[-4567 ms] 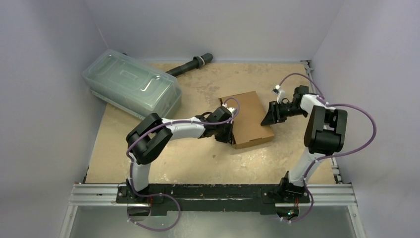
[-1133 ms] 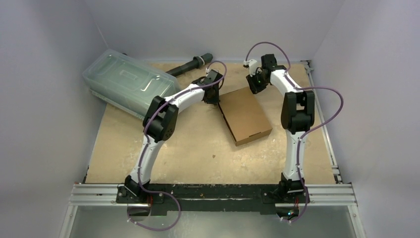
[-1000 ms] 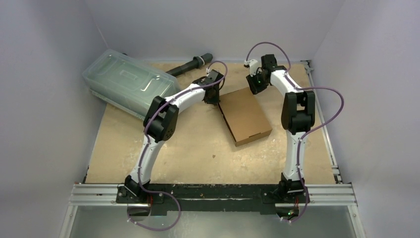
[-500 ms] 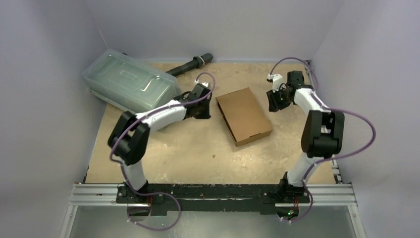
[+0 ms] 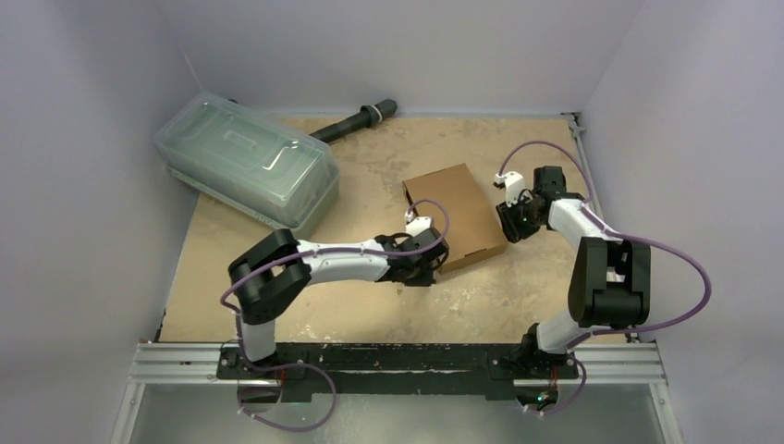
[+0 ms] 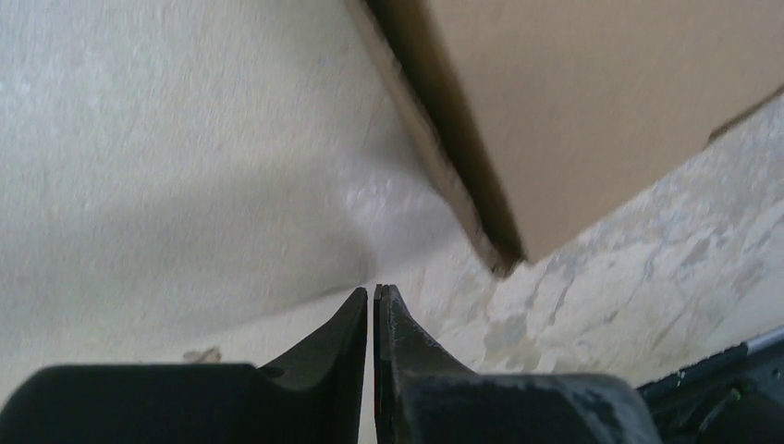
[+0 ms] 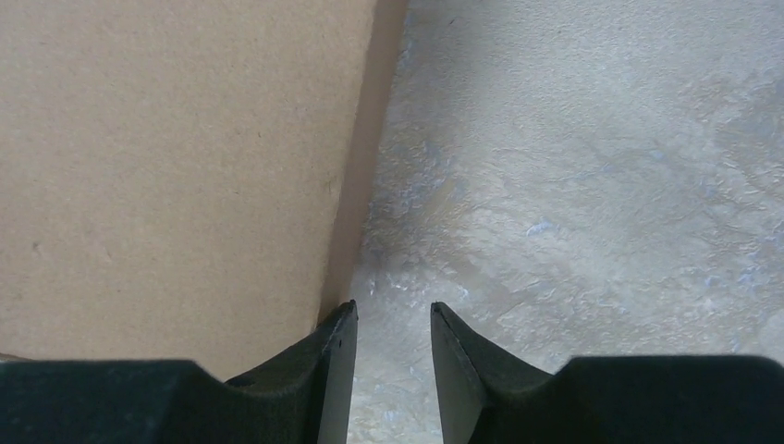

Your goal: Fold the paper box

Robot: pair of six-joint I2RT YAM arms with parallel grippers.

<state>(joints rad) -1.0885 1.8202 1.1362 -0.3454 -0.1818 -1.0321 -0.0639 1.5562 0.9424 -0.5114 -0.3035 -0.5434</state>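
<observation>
At paper box [image 5: 455, 215] near corner now: L jaws, moved in, closed.

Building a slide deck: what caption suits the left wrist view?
Left gripper, jaws shut, just short of a corner of the brown cardboard box on the table.

readable text: none, in any of the three views
paper box [image 5: 458, 215]: plain brown cardboard faces — no print, label or number legible
clear lidded container [image 5: 245, 157]: raised shapes on the lid, too small to read as lettering
</observation>
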